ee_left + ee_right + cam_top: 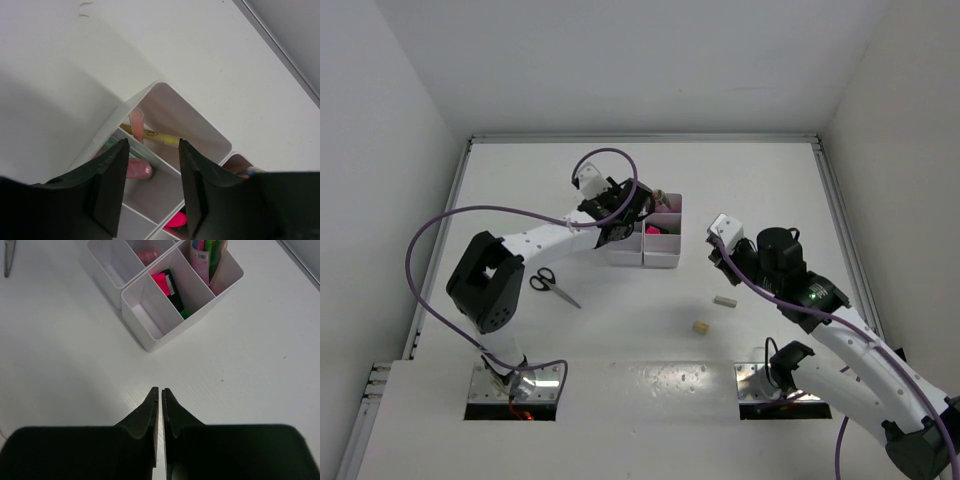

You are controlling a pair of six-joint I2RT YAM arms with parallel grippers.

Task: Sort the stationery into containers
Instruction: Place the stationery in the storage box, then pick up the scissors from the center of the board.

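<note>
1. Left wrist view puts the left gripper [150,185] straight above the organizer tray [200,125]. Its jaws stand apart with nothing pinched between them. We read this as the drop-off step over a corner cell.
2. In that cell we count one pink stick [136,122] standing upright and one yellow pencil [160,137] lying across. One pink rounded piece [139,169] lies in the neighbouring cell, below the gap between the fingers.
3. The right gripper [160,392] is clenched on nothing, its tips almost touching. It hovers over the bare table [75,365], a little short of the tray.
4. Out on the table we count three loose things. One pair of scissors [555,284] lies near the left arm. The far eraser [723,299] and the near eraser [700,326] lie between the tray and the right arm's base.
5. From the right wrist view we see the tray as two units side by side, with five cells showing.
   - One cell holds highlighters [170,287] in pink and black, at least two, and we cannot separate them further.
   - The end cell holds a bunch of pens [207,252] too crowded to count.
   - The nearest cell looks empty.
6. Next, in our judgement, the left arm should rise clear of the tray walls before going for the scissors. The right arm sits closer to the erasers. It would need to spread its jaws and come down low, since each eraser is small and lies flat.
</note>
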